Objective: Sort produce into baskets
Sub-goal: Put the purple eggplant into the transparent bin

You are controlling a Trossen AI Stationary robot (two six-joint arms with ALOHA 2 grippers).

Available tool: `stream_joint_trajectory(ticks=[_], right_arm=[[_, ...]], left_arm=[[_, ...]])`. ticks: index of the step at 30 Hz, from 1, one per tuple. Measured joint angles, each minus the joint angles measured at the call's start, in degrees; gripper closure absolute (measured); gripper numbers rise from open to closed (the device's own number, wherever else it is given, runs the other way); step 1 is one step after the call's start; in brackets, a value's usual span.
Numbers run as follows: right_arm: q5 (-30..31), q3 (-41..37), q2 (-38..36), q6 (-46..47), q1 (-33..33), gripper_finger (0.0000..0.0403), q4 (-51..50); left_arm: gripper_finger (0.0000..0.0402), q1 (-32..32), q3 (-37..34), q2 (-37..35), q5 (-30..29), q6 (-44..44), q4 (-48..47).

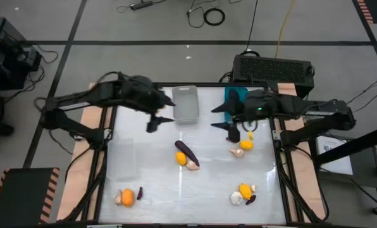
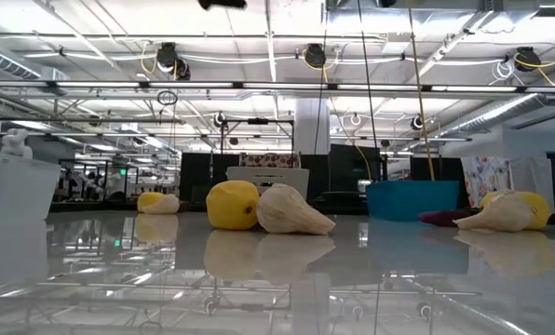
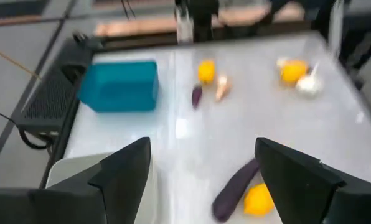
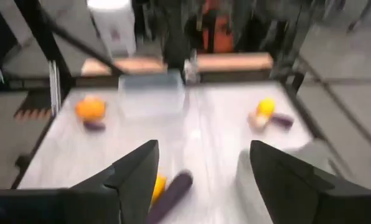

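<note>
My left gripper (image 1: 154,121) is open and empty, above the table beside the light grey basket (image 1: 186,104); its wrist view (image 3: 201,155) shows that basket's corner (image 3: 73,171). My right gripper (image 1: 231,132) is open and empty in front of the teal basket (image 1: 234,96); the light grey basket shows in its wrist view (image 4: 201,155). A purple eggplant (image 1: 187,152) and a yellow fruit (image 1: 181,158) lie mid-table, between the grippers. The clear basket (image 1: 123,158) stands on the table's left part. Neither gripper shows in the low view.
A yellow fruit (image 1: 246,144) and a garlic bulb (image 1: 237,152) lie at the right. Near the front right lie an orange fruit (image 1: 245,189), a garlic bulb (image 1: 236,199) and an eggplant (image 1: 250,199). An orange fruit (image 1: 127,197) lies front left. A black vented box (image 1: 274,68) stands behind the table.
</note>
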Motion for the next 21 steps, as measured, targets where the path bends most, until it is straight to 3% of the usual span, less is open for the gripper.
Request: stream_joint_trajectory(ticks=[12, 21], right_arm=[[0.0, 3.1, 7.3, 8.2, 5.1, 0.0154, -6.9], [0.0, 3.1, 9.3, 16.5, 7.7, 0.0154, -11.5]], left_arm=[[0.0105, -1.7, 0.1, 18.5, 0.0, 17.0, -5.3], [0.0105, -6.1, 0.0, 26.0, 0.2, 23.6, -6.0]])
